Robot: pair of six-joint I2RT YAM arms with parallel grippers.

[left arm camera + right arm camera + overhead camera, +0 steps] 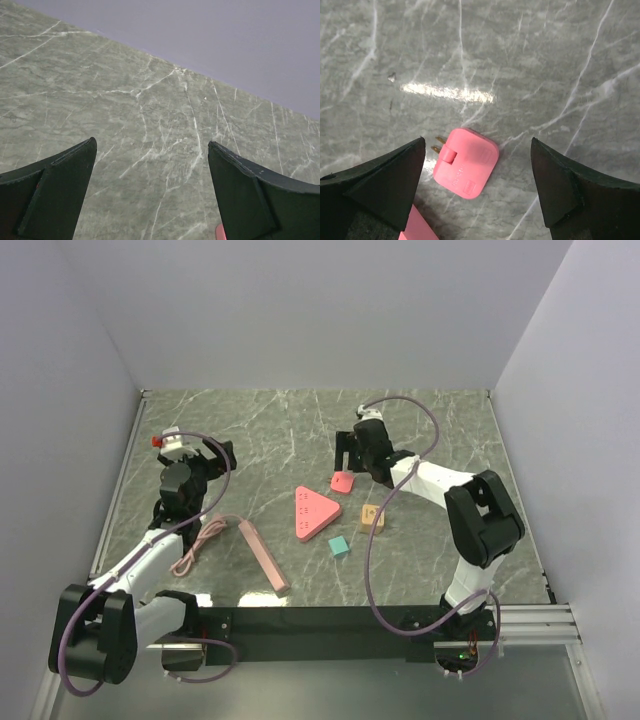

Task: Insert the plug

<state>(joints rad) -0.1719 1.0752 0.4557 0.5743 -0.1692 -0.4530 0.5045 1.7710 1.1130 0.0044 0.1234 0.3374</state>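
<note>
On the marble surface (440, 440), the left end effector (151, 143) is held spread wide over bare stone, gripping nothing. The right end effector (477, 140) is spread wide astride the pink plug (465, 162), which is not touched. The plug lies flat with its prongs toward one finger, so a closing grip could catch them and twist or skid it. Counted: two end effectors, one pink power strip (262, 556) well apart, one cord (200, 545), one triangular piece (313, 512), one plug, one tan block (372, 518), one teal block (340, 546)

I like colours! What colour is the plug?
The plug is pink; best in right wrist view.
</note>
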